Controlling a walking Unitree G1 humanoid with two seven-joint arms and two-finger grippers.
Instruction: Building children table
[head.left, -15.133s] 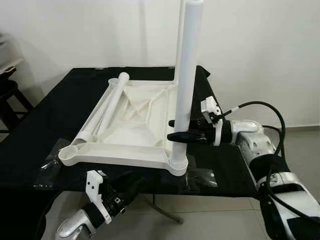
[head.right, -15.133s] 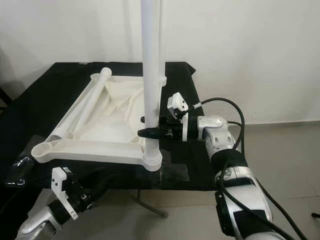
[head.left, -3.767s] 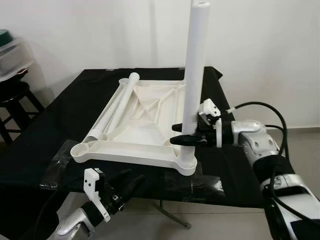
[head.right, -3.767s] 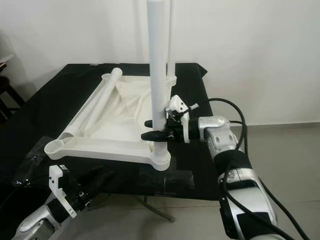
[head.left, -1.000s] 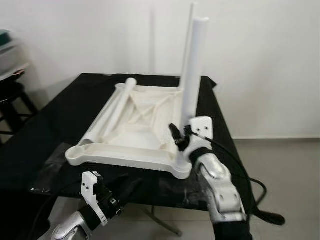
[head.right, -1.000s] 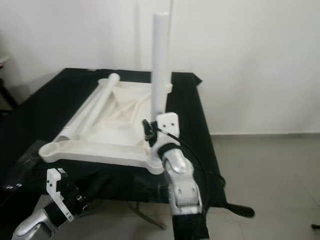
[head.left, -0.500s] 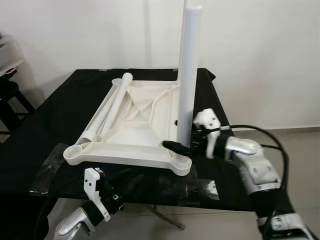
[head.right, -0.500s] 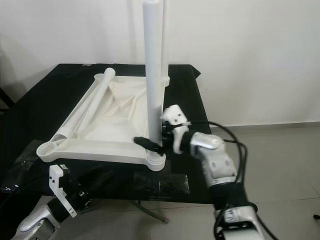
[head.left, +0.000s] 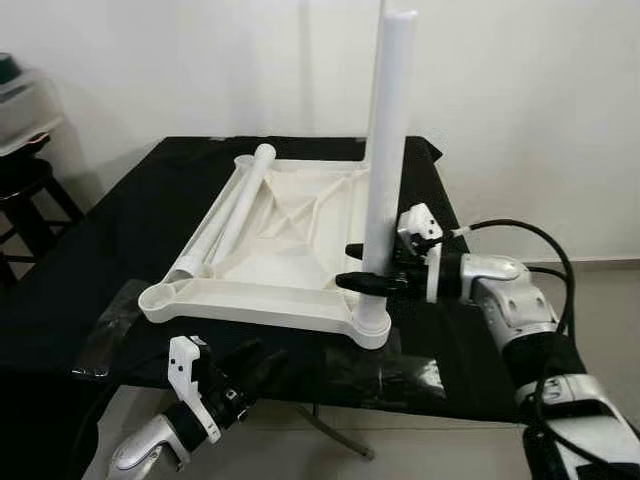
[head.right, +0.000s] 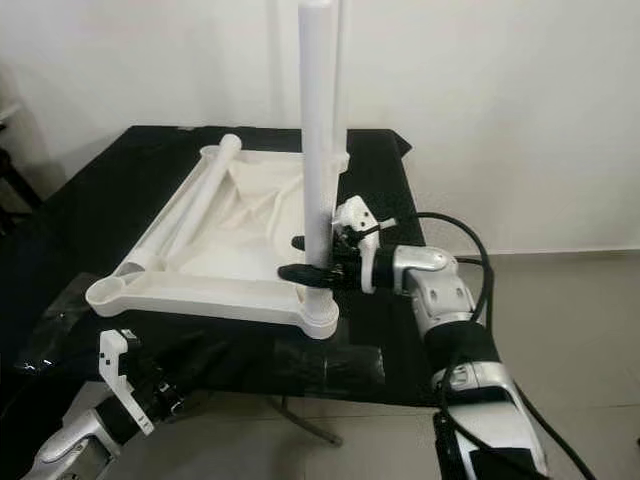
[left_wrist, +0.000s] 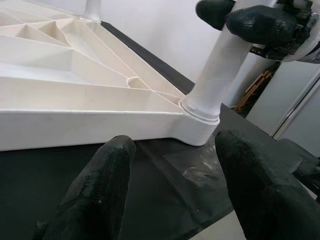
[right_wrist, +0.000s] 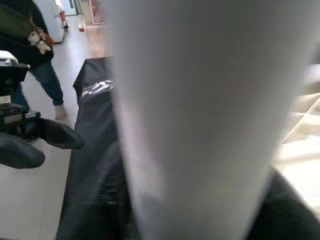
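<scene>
The white tabletop (head.left: 250, 305) lies upside down on the black table (head.left: 120, 220). One white leg (head.left: 385, 150) stands upright in its near right corner socket (head.left: 368, 328). My right gripper (head.left: 354, 266) is shut on this leg just above the socket, one finger on each side. A second upright leg (head.right: 343, 60) stands behind it at the far right corner. A loose leg (head.left: 228, 212) lies along the tabletop's left side. My left gripper (left_wrist: 172, 145) hangs open below the table's front edge, facing the near corner socket (left_wrist: 197, 125).
Crumpled clear plastic (head.left: 108, 335) lies on the table's front edge, and more (head.left: 405, 372) under the near corner. A dark stool (head.left: 25, 190) stands at the left by the wall. A person (right_wrist: 30, 45) stands on the floor off to the side of the table.
My right gripper has closed on the near leg. The head camera has shifted slightly. The left arm is still.
</scene>
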